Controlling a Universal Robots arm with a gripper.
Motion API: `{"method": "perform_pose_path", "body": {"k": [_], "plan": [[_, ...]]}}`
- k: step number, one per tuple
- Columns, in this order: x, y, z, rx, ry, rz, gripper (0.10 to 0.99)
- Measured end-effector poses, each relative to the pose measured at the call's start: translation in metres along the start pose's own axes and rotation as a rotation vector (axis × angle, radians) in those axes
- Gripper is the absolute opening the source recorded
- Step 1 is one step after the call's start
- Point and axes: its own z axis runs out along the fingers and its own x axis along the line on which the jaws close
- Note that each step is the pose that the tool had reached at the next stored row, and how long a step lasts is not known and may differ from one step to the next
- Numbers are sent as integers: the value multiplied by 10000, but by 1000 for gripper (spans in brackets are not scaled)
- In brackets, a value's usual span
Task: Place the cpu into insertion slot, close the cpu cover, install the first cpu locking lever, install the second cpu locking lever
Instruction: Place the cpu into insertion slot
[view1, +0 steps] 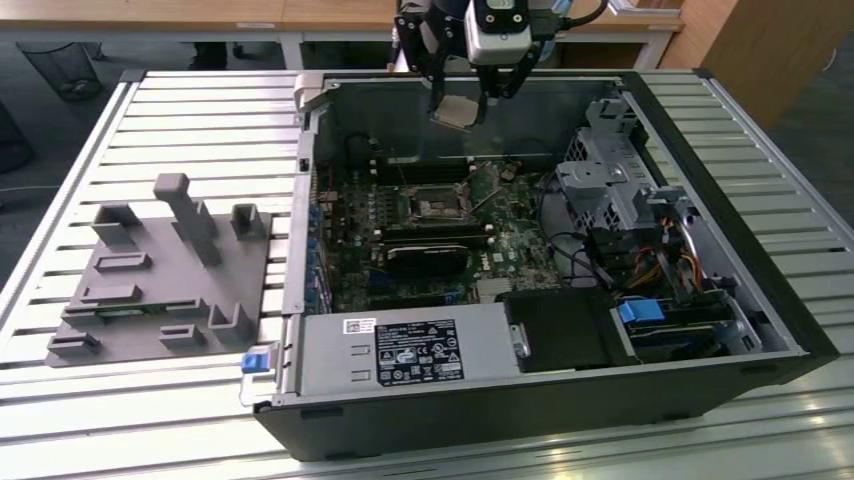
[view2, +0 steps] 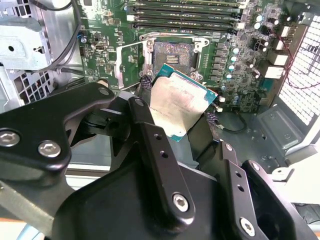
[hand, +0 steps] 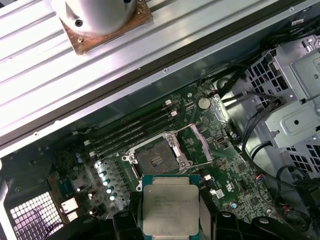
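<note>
The end effector (view1: 466, 100) grips the cpu (hand: 170, 205) by its edges, suspended above the uncovered insertion slot (hand: 156, 159) inside an open computer case (view1: 534, 412).

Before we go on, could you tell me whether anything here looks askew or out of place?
Only the cpu: held in the gripper above the case, it looks tilted rather than level with the open, empty insertion slot. Nothing looks damaged.

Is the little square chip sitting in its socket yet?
No, the pincer holds the cpu in the air, apart from the empty insertion slot.
</note>
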Motion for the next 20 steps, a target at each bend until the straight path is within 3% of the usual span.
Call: {"method": "perform_pose_path", "body": {"k": [20], "plan": [[1,1,21,3,-22,210,541]]}}
